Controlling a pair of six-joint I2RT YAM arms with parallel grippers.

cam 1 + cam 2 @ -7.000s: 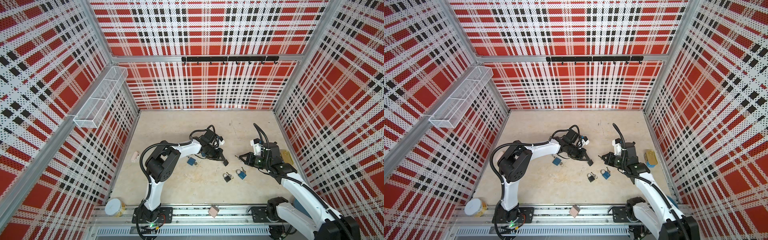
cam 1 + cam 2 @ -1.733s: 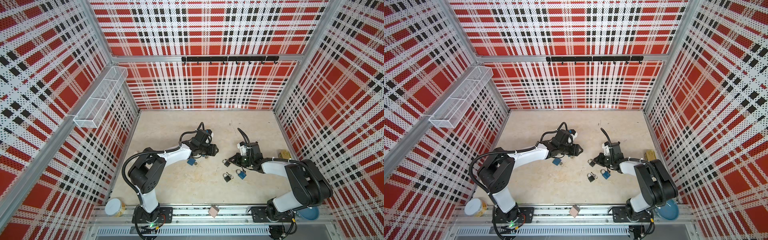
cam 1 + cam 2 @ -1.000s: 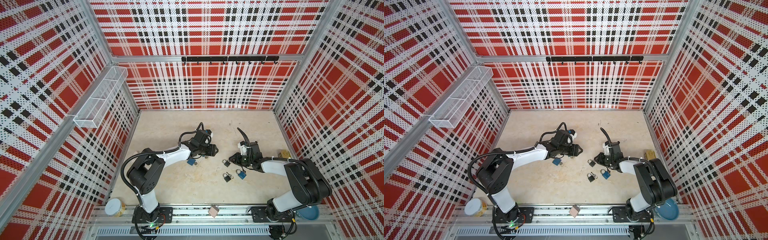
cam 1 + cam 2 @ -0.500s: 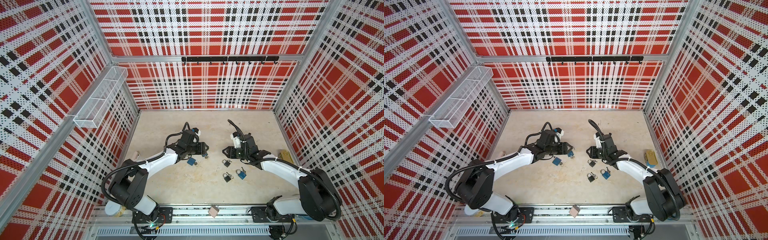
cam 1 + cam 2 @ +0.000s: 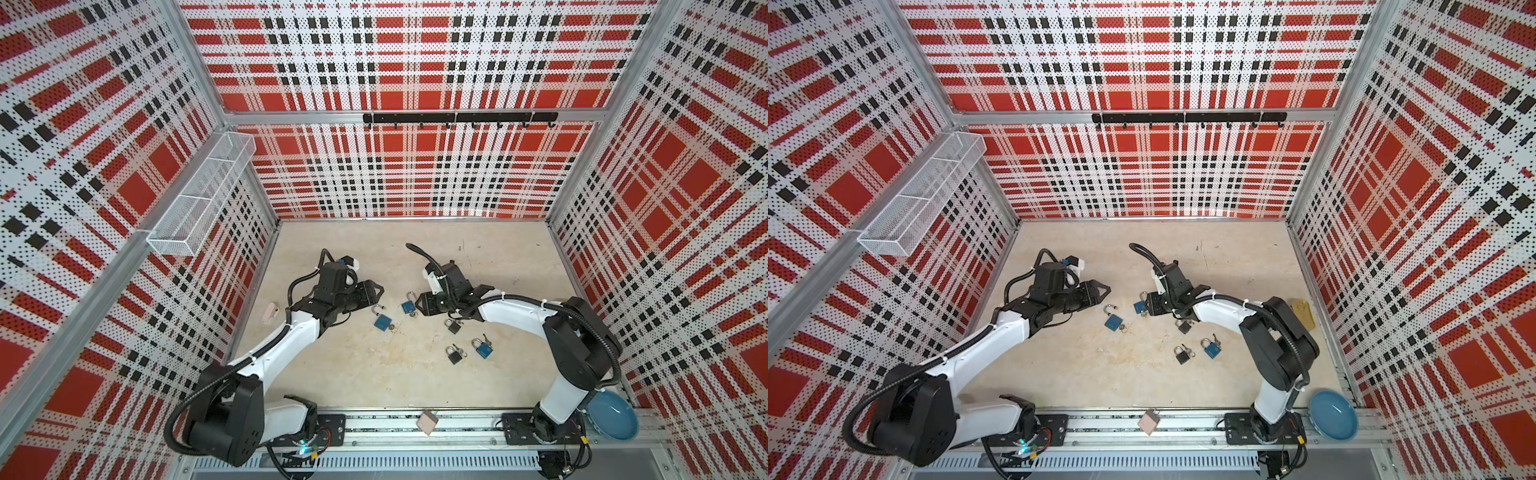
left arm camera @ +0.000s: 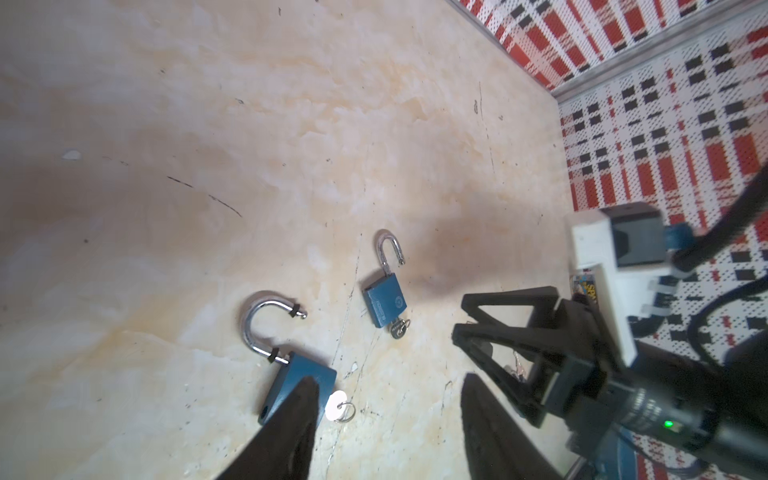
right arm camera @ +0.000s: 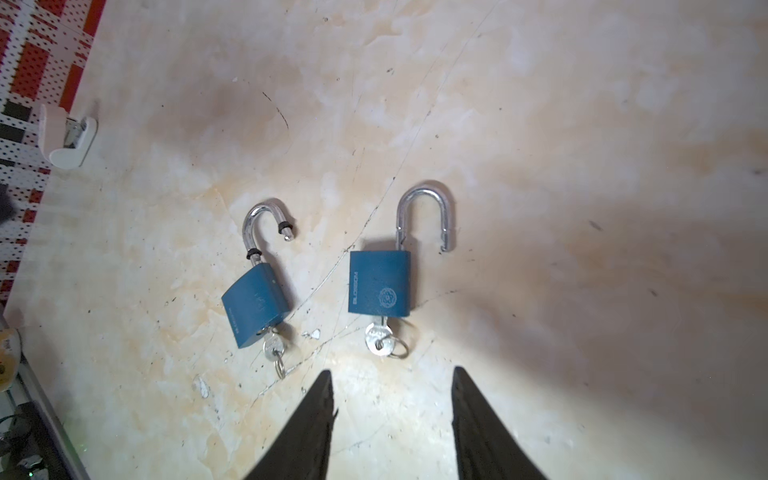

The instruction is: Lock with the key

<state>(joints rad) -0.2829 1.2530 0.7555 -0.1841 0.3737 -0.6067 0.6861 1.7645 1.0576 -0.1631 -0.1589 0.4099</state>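
Two blue padlocks lie side by side on the beige floor, both with their shackles swung open. A key (image 7: 378,334) sits in the padlock (image 7: 380,286) nearer my right gripper (image 7: 391,372), which hovers open just to the right of that key with nothing between its fingers. The other padlock (image 7: 255,305) also has a key (image 7: 272,345) in it. My left gripper (image 6: 388,380) is open and empty, and one finger (image 6: 291,424) covers a corner of that second padlock (image 6: 291,380). In both top views the two grippers (image 5: 374,289) (image 5: 419,305) face each other across the padlocks (image 5: 1140,306) (image 5: 1113,322).
Two black padlocks (image 5: 453,325) (image 5: 455,354) and a third blue one (image 5: 482,348) lie nearer the front. A small white object (image 5: 271,312) lies by the left wall, a yellow item (image 5: 1302,313) by the right wall. A blue bowl (image 5: 614,422) and a pink cube (image 5: 428,422) rest on the front rail.
Both grippers have shifted to the left. The right gripper's jaws have spread apart and now stand to the right of the keyed blue padlock. The left gripper has opened.
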